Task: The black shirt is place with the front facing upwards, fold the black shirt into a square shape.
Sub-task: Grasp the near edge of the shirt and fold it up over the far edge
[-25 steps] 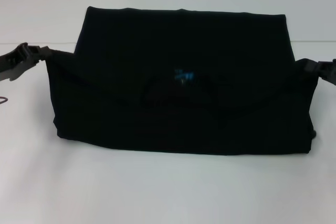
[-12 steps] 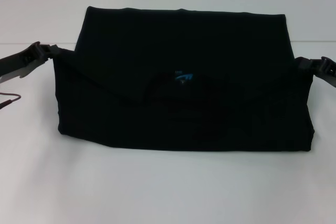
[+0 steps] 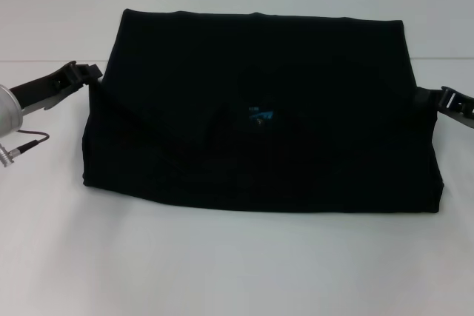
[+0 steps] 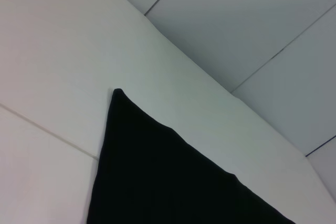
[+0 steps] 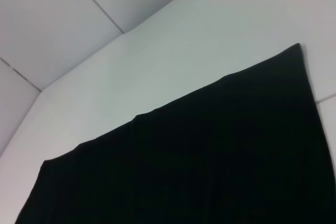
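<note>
- The black shirt (image 3: 259,116) lies in the middle of the white tabletop (image 3: 237,271), doubled into a wide band with the blue neck label (image 3: 260,115) showing on the upper layer.
- My left end effector (image 3: 90,74) sits at the fabric's left edge, my right end effector (image 3: 438,98) at its right edge; both are nearly shut, pinching cloth.
- Symmetric placement at both sides suggests a two-handed fold, keeping the layer taut and square.
- The tabletop is plain and matte; a pale panelled wall (image 4: 252,19) stands beyond it.
</note>
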Tool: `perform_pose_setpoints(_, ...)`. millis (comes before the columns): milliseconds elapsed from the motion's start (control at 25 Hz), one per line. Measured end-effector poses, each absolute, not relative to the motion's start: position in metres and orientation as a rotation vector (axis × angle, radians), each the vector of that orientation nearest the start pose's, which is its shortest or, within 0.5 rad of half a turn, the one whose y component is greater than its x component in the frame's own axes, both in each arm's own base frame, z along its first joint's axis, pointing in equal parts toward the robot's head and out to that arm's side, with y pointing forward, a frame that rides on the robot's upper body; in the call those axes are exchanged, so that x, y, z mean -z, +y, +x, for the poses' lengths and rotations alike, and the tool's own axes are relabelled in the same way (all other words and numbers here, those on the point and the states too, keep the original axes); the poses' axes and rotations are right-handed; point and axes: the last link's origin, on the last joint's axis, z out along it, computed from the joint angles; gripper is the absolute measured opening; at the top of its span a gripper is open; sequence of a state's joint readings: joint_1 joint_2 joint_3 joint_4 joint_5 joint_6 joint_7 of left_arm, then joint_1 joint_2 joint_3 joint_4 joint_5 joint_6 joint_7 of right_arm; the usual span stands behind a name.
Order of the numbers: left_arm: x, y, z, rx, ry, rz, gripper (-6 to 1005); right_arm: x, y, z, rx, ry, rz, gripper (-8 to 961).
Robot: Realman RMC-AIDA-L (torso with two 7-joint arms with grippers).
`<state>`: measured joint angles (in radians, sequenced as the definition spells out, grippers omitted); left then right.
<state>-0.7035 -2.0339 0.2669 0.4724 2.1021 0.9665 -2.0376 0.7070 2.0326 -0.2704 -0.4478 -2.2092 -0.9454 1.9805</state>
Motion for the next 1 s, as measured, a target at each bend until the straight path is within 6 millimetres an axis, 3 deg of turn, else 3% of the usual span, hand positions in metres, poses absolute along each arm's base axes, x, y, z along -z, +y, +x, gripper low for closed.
perform_pose_setpoints(80, -0.041, 0.42, -0.31, 0.862, -1.563, -1.722, 57, -0.027, 0.413, 0.317, -0.7, 1.498, -1.83, 86)
perform_pose_setpoints(160, -0.04, 0.42, -0.31, 0.862, -1.544, -1.721, 136, -0.026, 0.414, 0.316, -0.699, 1.466, -1.845, 98)
perform_pose_setpoints(520, -0.053, 0.409, -0.312, 0.987, -1.575, -1.737, 481, -0.042, 0.403, 0.321, -0.796, 1.393, -1.869, 464)
perform_pose_setpoints(760, -0.064, 0.388, -0.32, 0.869, -1.73, -1.88, 611, -0.047, 0.373, 0.316, -0.818, 1.16, -2.139, 619)
perform_pose_setpoints(1000, -0.072, 0.372, -0.336, 0.689, -1.801, -1.909, 772, -0.022, 0.335, 0.312, -0.725, 0.842, -2.444, 732)
